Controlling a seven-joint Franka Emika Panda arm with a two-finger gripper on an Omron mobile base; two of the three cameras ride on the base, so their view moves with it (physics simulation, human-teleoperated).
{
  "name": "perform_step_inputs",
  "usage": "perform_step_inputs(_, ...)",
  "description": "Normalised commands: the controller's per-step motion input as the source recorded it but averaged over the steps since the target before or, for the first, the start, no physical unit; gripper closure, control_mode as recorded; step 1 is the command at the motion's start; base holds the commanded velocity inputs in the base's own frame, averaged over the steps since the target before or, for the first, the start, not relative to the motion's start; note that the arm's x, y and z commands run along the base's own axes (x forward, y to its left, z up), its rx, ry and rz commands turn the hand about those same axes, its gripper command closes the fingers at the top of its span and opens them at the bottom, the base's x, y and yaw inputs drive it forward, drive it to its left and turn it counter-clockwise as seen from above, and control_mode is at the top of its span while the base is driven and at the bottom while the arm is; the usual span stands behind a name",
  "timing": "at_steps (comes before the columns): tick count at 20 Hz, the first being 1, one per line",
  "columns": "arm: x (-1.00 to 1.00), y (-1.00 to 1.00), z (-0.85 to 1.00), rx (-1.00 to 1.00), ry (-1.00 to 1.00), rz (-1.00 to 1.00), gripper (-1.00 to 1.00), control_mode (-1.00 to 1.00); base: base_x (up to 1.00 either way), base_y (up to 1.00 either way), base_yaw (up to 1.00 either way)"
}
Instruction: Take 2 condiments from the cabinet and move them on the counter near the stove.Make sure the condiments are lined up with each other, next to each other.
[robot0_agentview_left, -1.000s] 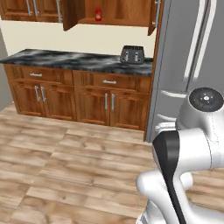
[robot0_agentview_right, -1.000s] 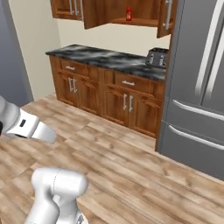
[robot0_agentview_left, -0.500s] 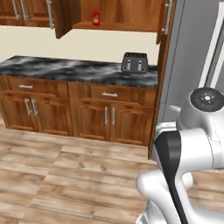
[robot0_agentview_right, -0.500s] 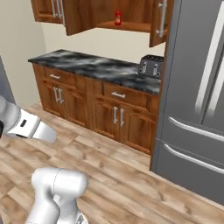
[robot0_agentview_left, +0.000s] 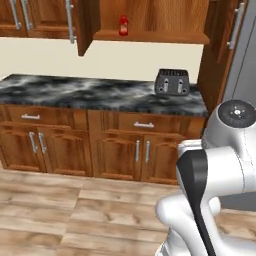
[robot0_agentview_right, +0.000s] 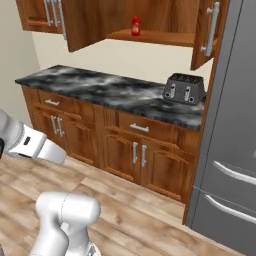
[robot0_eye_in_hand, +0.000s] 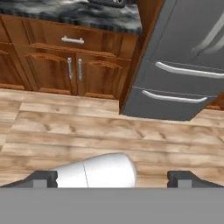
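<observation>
A red ketchup bottle (robot0_agentview_left: 123, 25) (robot0_agentview_right: 135, 26) stands upright on the wooden shelf inside the open wall cabinet (robot0_agentview_left: 150, 17) (robot0_agentview_right: 160, 20), whose doors hang swung out to either side. Below it runs the black-and-grey marble counter (robot0_agentview_left: 75, 92) (robot0_agentview_right: 100, 92) (robot0_eye_in_hand: 65, 11). My gripper (robot0_eye_in_hand: 113, 178) is held low and far from the cabinet, facing the wood floor, the lower doors and the fridge. Its fingertips (robot0_eye_in_hand: 43, 177) stand wide apart, open, with nothing held. The stove is out of view.
A dark toaster (robot0_agentview_left: 171, 82) (robot0_agentview_right: 185, 88) sits at the counter's right end. A tall grey fridge (robot0_agentview_right: 235, 150) (robot0_eye_in_hand: 183, 65) closes off the right side. Brown drawers and doors (robot0_agentview_left: 115, 150) run under the counter. Wood floor (robot0_eye_in_hand: 109, 131) lies between the base and the counter.
The whole picture has shifted and grown: the base has driven closer to the counter and cabinet. The ketchup bottle has stayed on its shelf and the gripper has stayed open.
</observation>
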Motion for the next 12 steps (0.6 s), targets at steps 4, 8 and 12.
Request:
perform_step_inputs(4,0.0,0.0,0.0,0.0,0.0,0.0,-1.0,1.0,1.0,0.45,-0.19)
perform_step_inputs(8,0.0,0.0,0.0,0.0,0.0,0.0,-1.0,1.0,1.0,0.2,-0.18)
perform_step_inputs(12,0.0,0.0,0.0,0.0,0.0,0.0,-1.0,1.0,1.0,-0.09,-0.16)
